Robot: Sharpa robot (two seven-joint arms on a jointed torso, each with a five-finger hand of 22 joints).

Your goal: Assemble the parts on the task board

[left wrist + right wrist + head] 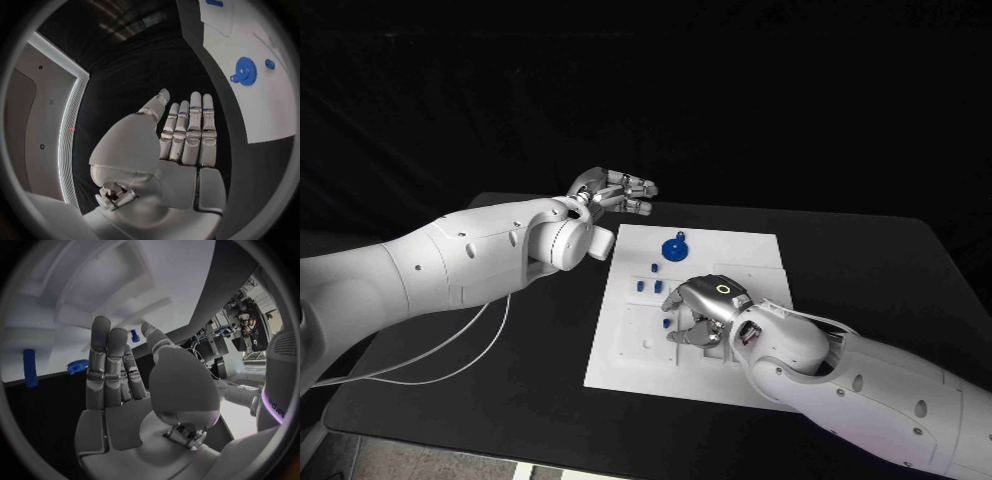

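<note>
Over the white board (733, 250), at about five o'clock from its middle, the right hand (700, 312) is hovering palm down with its fingers loosely curled, gripping nothing. Small blue pegs (646, 286) are standing just at its ten o'clock, and a blue gear (675, 249) is lying on the board at twelve o'clock from that hand. Off the board's far corner, at eleven o'clock, the left hand (617, 191) is hanging over the black table (877, 260), fingers extended side by side and holding nothing, well apart from the gear.
</note>
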